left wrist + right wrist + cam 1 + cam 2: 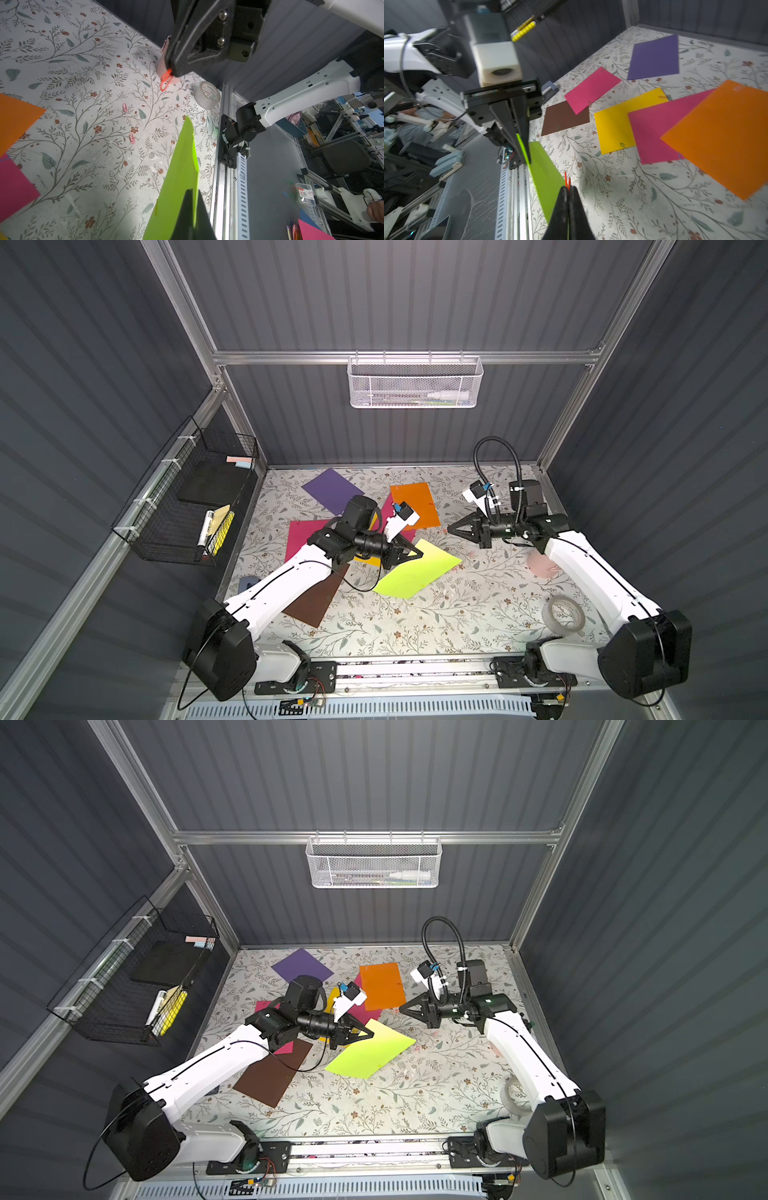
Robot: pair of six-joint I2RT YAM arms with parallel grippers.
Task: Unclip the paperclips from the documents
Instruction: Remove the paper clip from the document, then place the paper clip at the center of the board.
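orange paperclip (165, 81) pinched in right hand (172, 71), seemingly off lime sheet (180, 166).

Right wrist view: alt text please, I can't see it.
Right gripper shut on a red-orange paperclip; beyond it the left gripper pinches the lime sheet by its edge. Six other sheets lie on the floral table.

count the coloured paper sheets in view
7: purple at the back; orange lapping one magenta sheet, which laps the yellow; a second magenta sheet lapping the brown; lime green pinched in the left gripper. More could hide under the overlaps.
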